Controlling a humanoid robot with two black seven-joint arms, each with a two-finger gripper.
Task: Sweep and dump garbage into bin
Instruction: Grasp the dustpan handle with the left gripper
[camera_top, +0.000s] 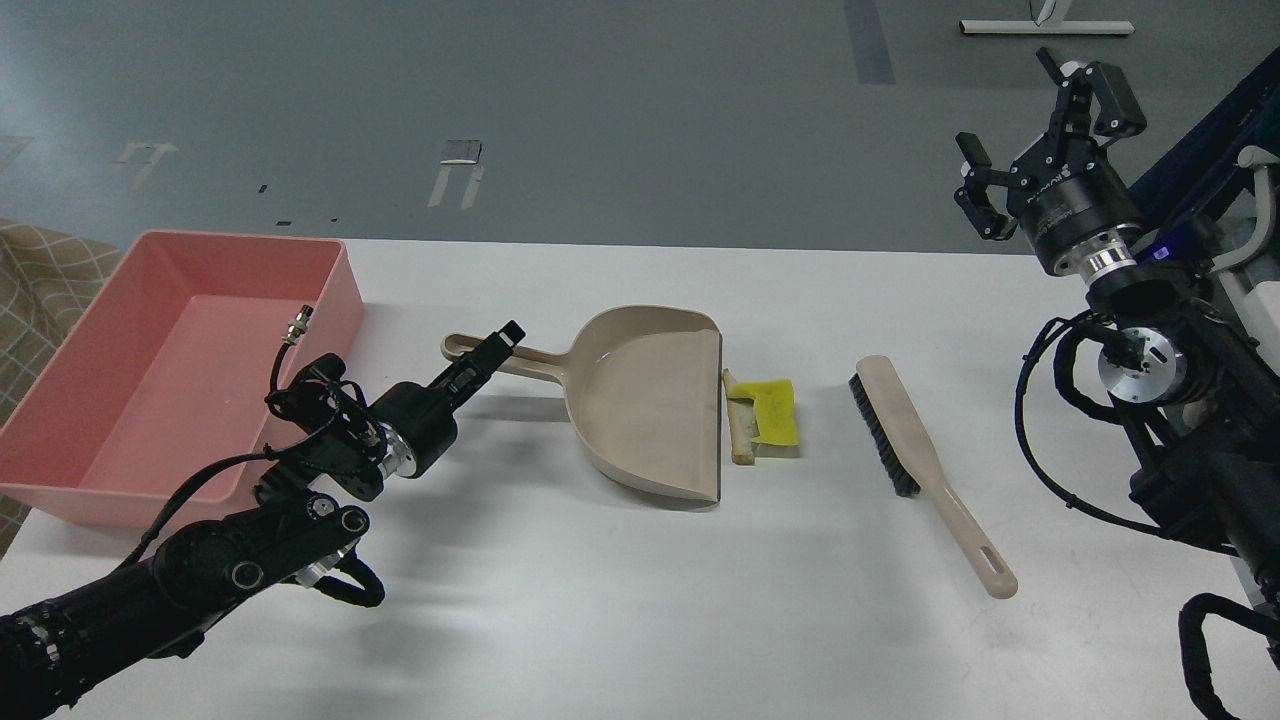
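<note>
The garbage (767, 415), a crumpled yellow scrap with a tan stick, lies on the white table just right of the mouth of the beige dustpan (645, 400). The beige black-bristled brush (905, 435) lies further right. The pink bin (150, 380) stands at the table's left edge. My left gripper (490, 355) lies over the dustpan's handle (540, 365). It is seen edge-on, so its two fingers cannot be told apart. My right gripper (1030, 140) is open and empty, held high above the table's far right edge.
My right arm's joints and cables (1150, 370) fill the right edge of the view. A checked cloth (40, 270) shows beyond the bin at the left.
</note>
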